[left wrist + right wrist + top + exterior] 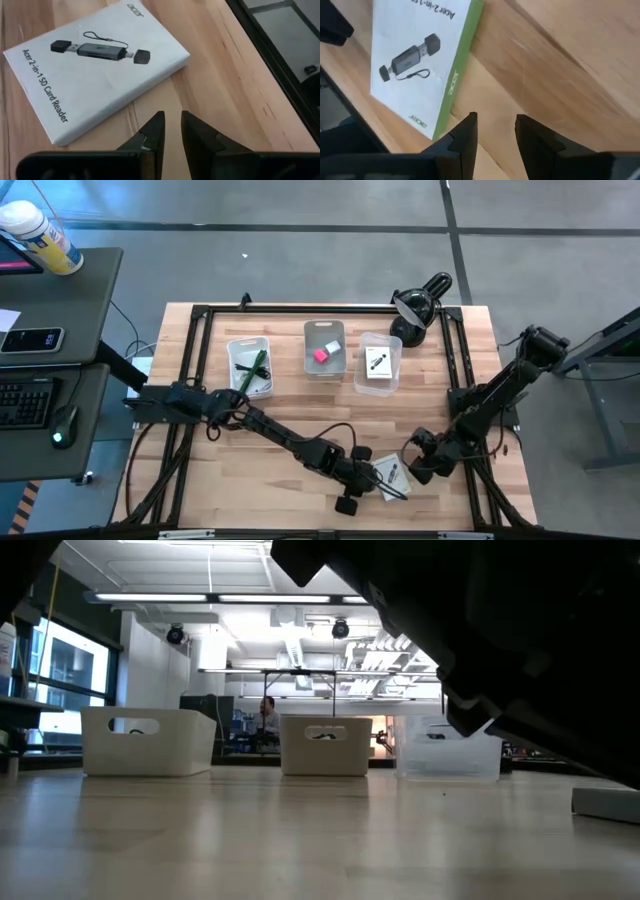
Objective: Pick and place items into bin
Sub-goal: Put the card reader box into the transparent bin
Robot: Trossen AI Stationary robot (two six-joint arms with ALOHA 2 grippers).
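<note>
A white Acer card-reader box with black print (392, 474) lies flat on the wooden table near its near edge, between my two grippers. In the left wrist view the box (95, 65) is just ahead of my left gripper (172, 117), whose fingers stand a narrow gap apart over bare wood. In the right wrist view the box (420, 55) shows its green side edge, ahead of my open right gripper (495, 119). Neither gripper touches it. The other items lie in three bins: the green pen and black cable (252, 368), the pink block and white cube (325, 352), and another white card-reader box.
The three bins (325, 330) stand in a row on the far half of the table and show in the low view (324, 745). A black desk lamp (420, 305) stands at the far right corner. A black frame (190, 360) runs along the table's edges. A desk with a keyboard is off to the left.
</note>
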